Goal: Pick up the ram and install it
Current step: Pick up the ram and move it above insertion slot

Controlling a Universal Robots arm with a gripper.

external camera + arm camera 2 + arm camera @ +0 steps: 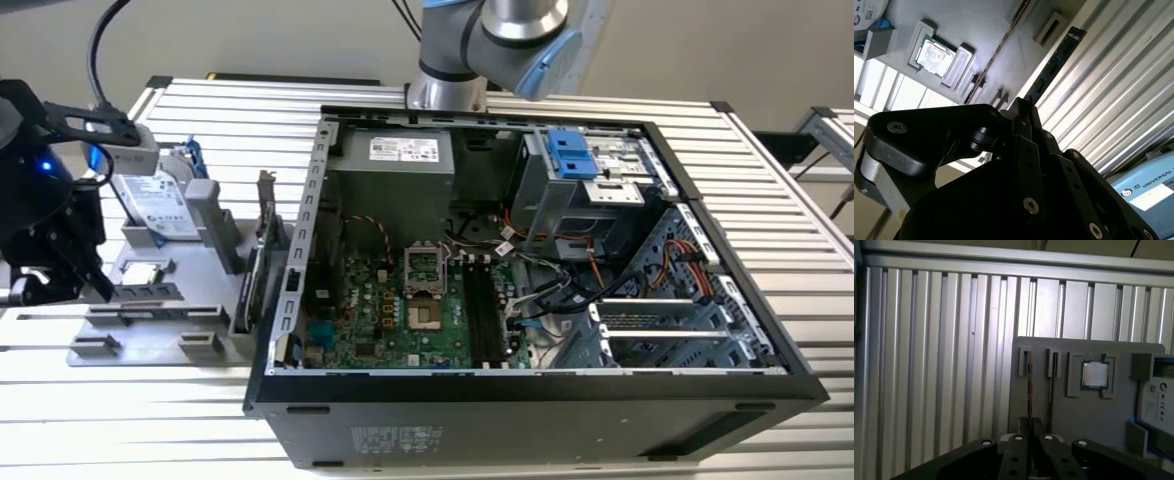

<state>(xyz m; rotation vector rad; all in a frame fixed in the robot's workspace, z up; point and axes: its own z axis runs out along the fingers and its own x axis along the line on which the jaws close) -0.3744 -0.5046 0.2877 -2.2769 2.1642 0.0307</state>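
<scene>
The black gripper (1030, 424), jaws narrow, pinches the long dark green-blue ram stick (1054, 65). The stick stands edgewise, held above the grey plastic tray (1091, 425), out of its slots.

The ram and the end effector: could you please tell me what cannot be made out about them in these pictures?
Ram, first wrist view: its near end is hidden behind the end effector.
Second wrist view: the end effector's dark body covers that same end.
Exterior view: the end effector is cut off by the exterior view's left edge, but the ram can be seen at its fingers.
</scene>
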